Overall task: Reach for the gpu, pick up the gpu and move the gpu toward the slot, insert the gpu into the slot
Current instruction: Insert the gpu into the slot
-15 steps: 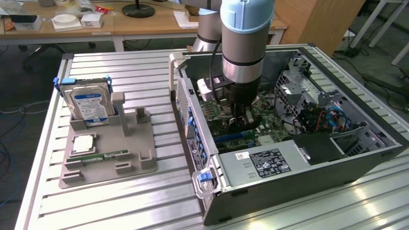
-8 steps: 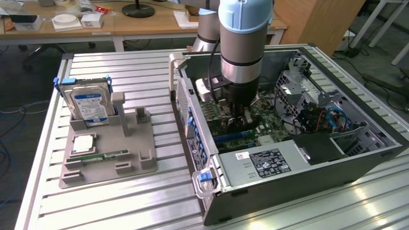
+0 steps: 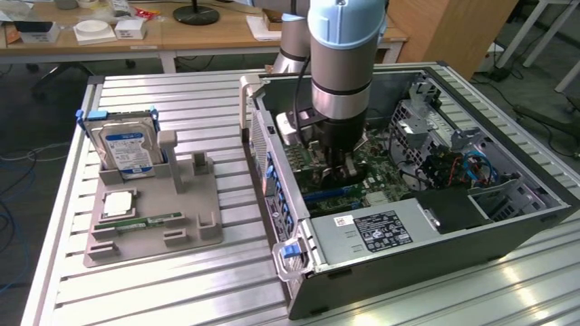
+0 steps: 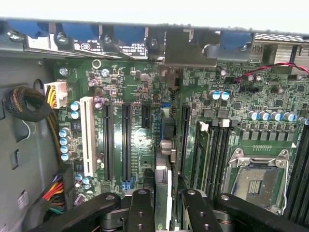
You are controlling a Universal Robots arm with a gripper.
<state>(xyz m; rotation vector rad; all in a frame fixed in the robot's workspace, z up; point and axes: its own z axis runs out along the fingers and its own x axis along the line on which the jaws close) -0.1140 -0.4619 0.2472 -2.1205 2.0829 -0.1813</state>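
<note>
We saw a worktop (image 3: pixel 181 285) of ribbed aluminium slats, pale and catching glare toward the exterior view's right. Behind it stood a wooden desk (image 3: pixel 208 37) with white boxes (image 3: pixel 95 30), papers and a round black lamp base (image 3: pixel 197 13) on it, and beside that a brown wooden cabinet (image 3: pixel 453 30). The floor (image 3: pixel 27 136) was dark grey, with loose cables (image 3: pixel 13 197) trailing over it at the exterior view's left.

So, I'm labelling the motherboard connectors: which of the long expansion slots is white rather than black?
The long white plastic slot, next to the row of small blue capacitors. The other long slots beside it are black.
</note>
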